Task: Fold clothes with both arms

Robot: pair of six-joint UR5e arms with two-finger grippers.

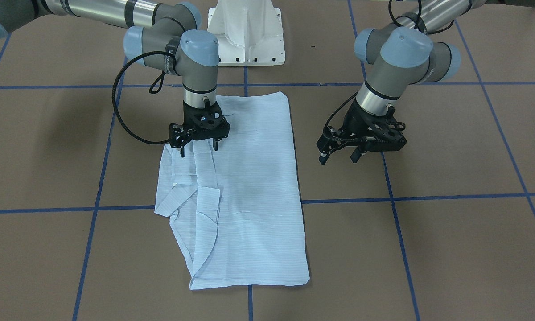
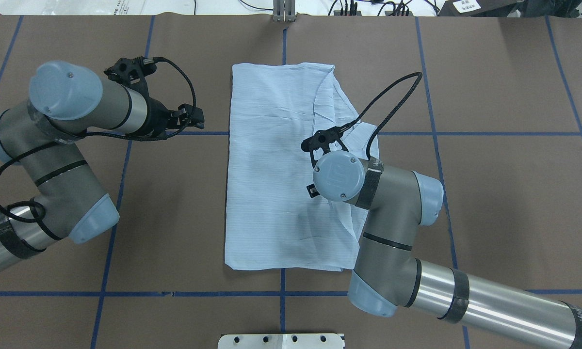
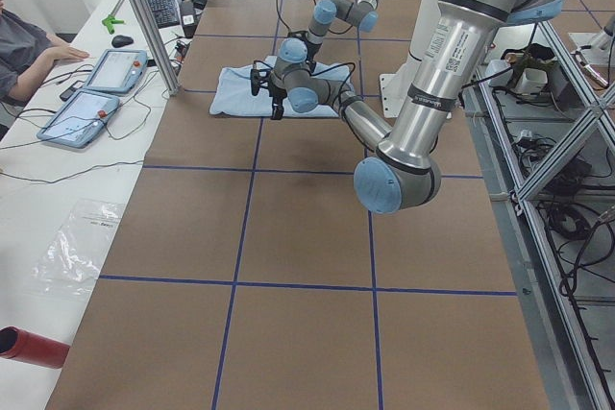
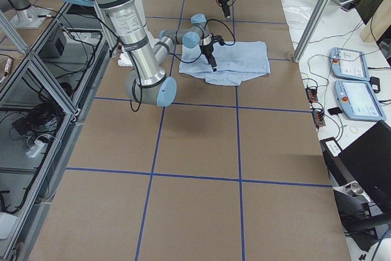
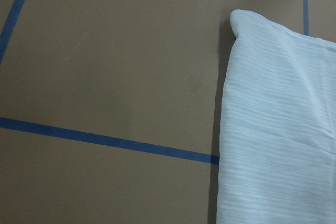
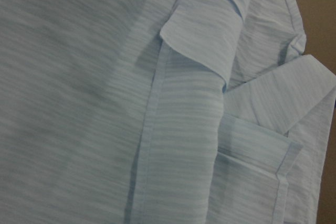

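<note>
The light-blue shirt point(image 1: 249, 187) lies folded into a long rectangle on the brown table, with sleeve and cuff layers bunched along its edge on the robot's right. My right gripper point(image 1: 199, 148) is open just above that bunched edge, near the end closest to the robot's base, and holds nothing. In the overhead view the shirt point(image 2: 266, 169) is partly covered by the right wrist. My left gripper point(image 1: 339, 157) is open and empty over bare table, apart from the shirt's straight edge. The left wrist view shows that edge point(image 5: 273, 129). The right wrist view shows a cuff point(image 6: 202, 38) and folded layers.
The white pedestal base point(image 1: 246, 35) stands at the robot's side of the table. Blue tape lines point(image 1: 428, 198) cross the brown surface. In the left side view a seated operator point(image 3: 24, 50) and tablets point(image 3: 96, 88) are at a bench beyond an aluminium post point(image 3: 144, 16).
</note>
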